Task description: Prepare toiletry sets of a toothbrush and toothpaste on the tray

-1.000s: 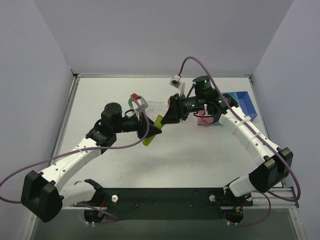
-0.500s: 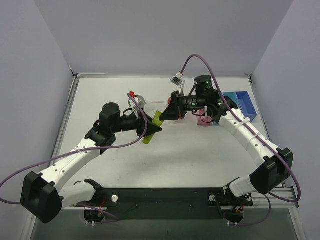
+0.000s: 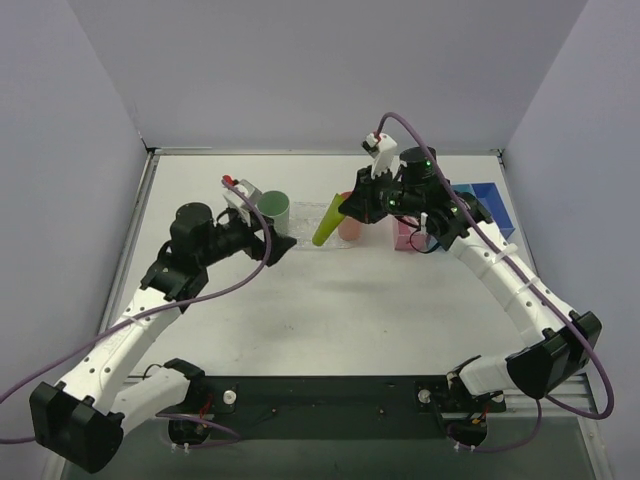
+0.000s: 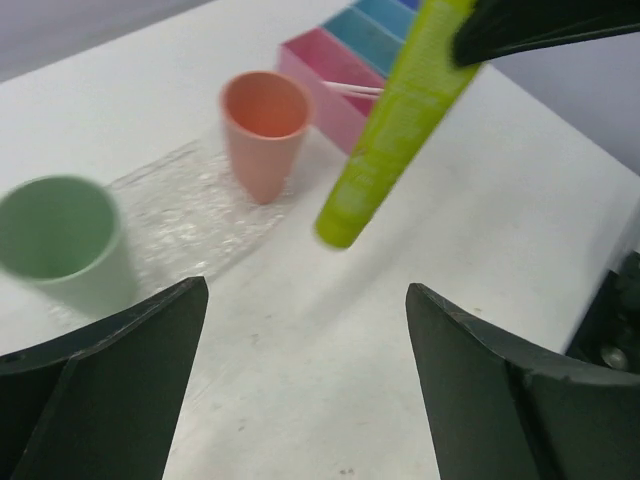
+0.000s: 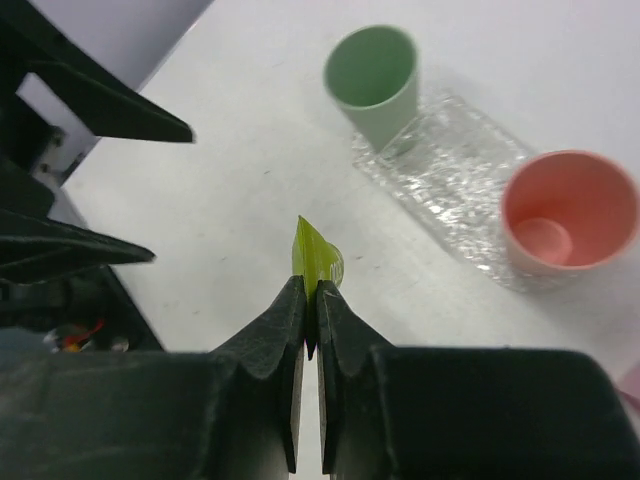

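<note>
Right pincer clamps a lime-green tube by its flat end, holding it tilted in the air above the worktop near the clear tray, where a green cup and a salmon cup stand. Left pincer gapes wide, empty.

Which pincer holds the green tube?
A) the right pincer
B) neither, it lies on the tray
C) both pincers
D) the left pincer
A: the right pincer is shut on the flat end of the green tube, which hangs in the air, while the left pincer stands open and empty.
</note>
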{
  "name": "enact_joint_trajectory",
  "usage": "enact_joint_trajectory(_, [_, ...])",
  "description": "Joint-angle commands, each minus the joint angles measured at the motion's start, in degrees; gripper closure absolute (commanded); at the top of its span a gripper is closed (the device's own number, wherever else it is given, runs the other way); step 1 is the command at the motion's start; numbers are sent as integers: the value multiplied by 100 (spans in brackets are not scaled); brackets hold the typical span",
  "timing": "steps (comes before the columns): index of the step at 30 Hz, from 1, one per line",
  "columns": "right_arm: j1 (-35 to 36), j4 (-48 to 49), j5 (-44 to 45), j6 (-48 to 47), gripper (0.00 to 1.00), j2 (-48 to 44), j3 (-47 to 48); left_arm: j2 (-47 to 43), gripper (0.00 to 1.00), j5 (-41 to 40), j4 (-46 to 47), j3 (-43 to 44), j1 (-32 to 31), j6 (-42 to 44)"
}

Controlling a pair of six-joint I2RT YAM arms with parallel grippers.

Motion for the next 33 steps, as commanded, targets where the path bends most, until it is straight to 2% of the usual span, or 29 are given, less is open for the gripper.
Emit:
enact_joint_trajectory(1, [203,57,1801,-408,100,35,454,-288,9,-1389,-795,165,691,405])
enact_joint_trajectory(3, [326,110,2178,-426,100,167,577,-368,8,-1838,-901,138,850,396])
enact_joint_trajectory(4, [362,162,2250,-469,100,316,612,-368,8,-2311,-1023,164,903,413])
enact_joint_trajectory(7, [441,198,2417,-618,100,685,867,-315,8,-2859,-1182,234,921,466])
enact_joint_trajectory(21, [722,426,3367,-786,100,1925,1676,-166,8,-3010,-1279,252,912,501])
enact_joint_trajectory(33, [740,751,3604,-848,100,2295,1851,-78,8,-3106,-1315,278,842,537])
